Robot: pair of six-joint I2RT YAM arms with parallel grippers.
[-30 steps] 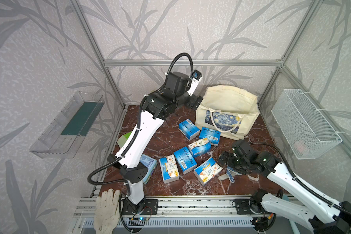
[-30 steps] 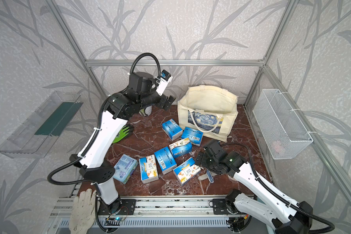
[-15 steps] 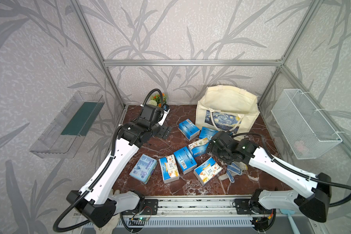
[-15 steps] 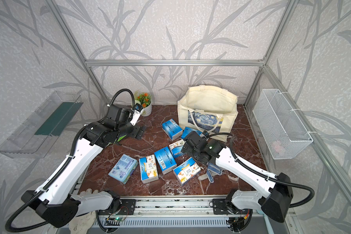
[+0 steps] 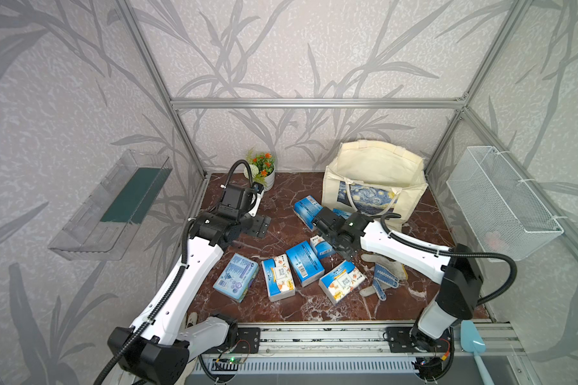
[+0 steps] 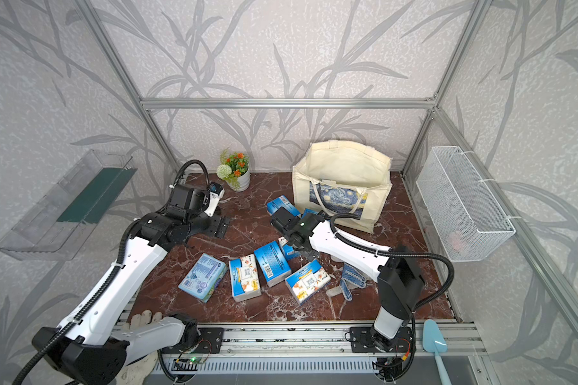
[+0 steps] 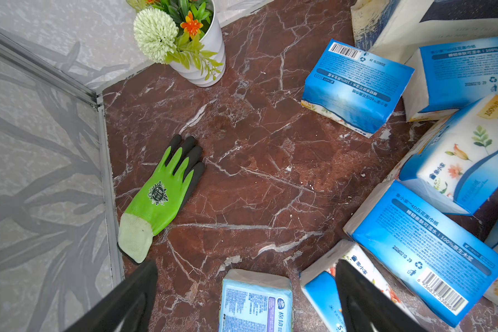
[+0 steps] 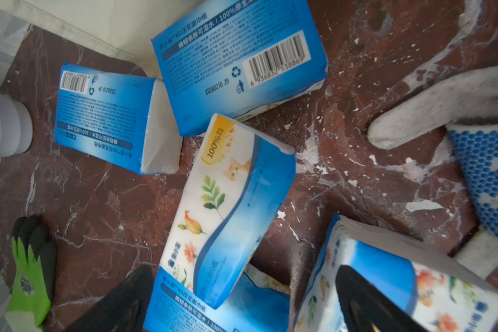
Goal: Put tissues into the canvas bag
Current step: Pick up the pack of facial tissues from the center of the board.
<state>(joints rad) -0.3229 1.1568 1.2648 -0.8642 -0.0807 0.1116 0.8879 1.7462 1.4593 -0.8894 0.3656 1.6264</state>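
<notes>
— your right gripper (image 8: 245, 276) gapes empty above the tissues (image 8: 227, 207). left gripper (image 7: 246, 267)?
— spread wide, empty too. your tissues lie on the table (image 5: 281, 200), beside the canvas bag (image 5: 374, 166).

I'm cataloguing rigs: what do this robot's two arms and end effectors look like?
The left arm and right arm have white shells, black joints and ribbed black cables. The left end effector and right end effector are black, with flat tapered fingers.
</notes>
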